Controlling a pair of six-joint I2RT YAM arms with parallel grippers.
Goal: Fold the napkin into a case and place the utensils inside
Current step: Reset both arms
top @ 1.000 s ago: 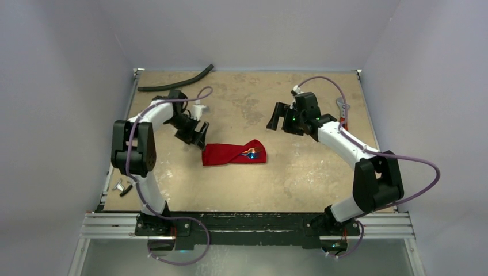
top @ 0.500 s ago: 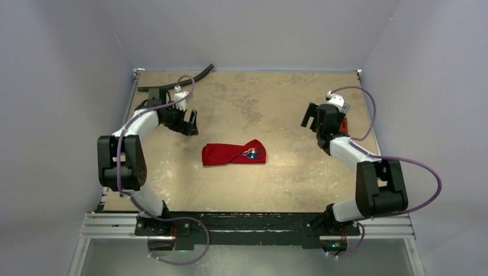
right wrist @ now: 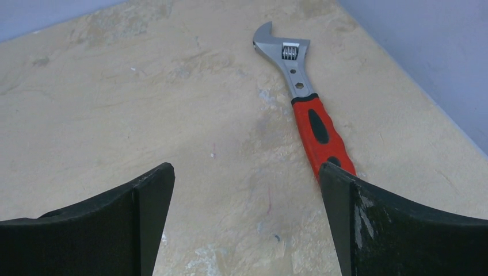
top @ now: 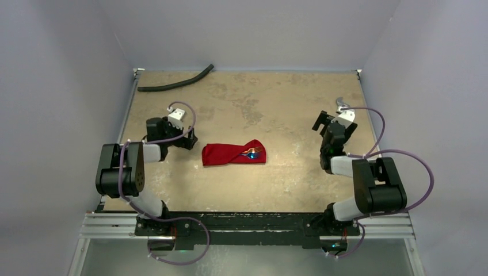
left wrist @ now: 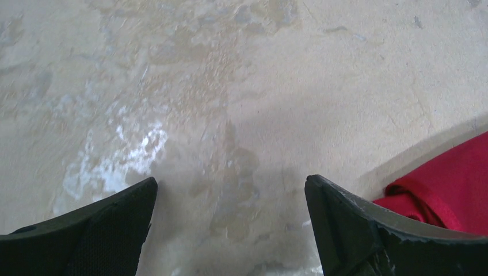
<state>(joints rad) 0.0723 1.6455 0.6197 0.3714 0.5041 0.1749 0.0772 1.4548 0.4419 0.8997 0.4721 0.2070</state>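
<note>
left end effector low beside the case, spread, right end effector low by wrench, spread, elbows bent sharply

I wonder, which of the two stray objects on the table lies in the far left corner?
The black curved hose; the orange-handled wrench lies along the right edge instead.
</note>
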